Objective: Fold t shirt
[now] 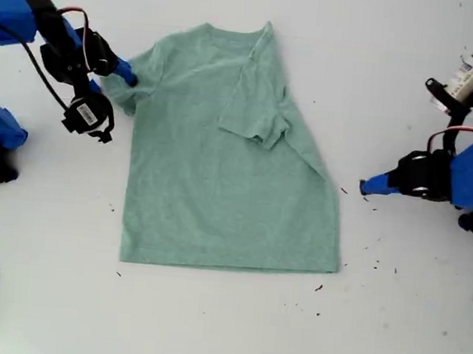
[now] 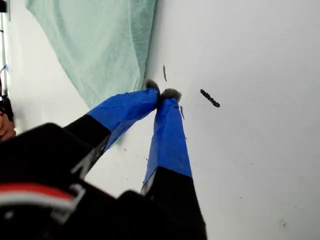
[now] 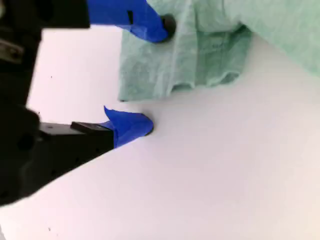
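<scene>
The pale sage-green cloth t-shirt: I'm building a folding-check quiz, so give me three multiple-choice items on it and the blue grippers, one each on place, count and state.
1. Where is the folded-in sleeve of the pale sage-green cloth t-shirt?
A. the exterior view's right side
B. the exterior view's left side
C. at the hem

2. How many sleeves lie folded over the body?
A. none
B. one
C. two

3. How is my first gripper?
A. open around cloth
B. shut, empty, beside the shirt
C. shut on a sleeve

Answers: 1 A, the sleeve lies over the body on that side. 2 B, the other sleeve is spread by my second gripper. 3 B, its tips meet on the bare white table.
</scene>
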Available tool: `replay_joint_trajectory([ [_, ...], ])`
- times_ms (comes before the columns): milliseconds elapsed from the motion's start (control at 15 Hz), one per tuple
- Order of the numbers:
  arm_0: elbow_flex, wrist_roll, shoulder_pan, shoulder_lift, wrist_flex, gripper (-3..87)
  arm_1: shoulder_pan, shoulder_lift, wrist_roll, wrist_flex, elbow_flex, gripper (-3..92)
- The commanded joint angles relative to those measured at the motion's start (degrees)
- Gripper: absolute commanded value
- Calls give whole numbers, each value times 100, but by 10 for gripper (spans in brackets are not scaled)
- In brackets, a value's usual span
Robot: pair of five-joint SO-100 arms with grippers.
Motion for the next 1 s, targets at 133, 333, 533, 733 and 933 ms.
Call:
replay_joint_trajectory([
  [133,-378,-18,519,949,246,-3,-44,53,79,79,246,23],
  [333,-1020,9,729,2127,659,-3,-9,53,70,79,246,23],
  [533,-1116,211,984,2197,158,-3,-79,53,158,79,237,23],
  [733,-2268,448,1881,1116,-510,-3,-70,53,185,62,237,23],
  [933,-3639,984,2751,-457,-1011,-3,-132,53,290,44,237,23],
])
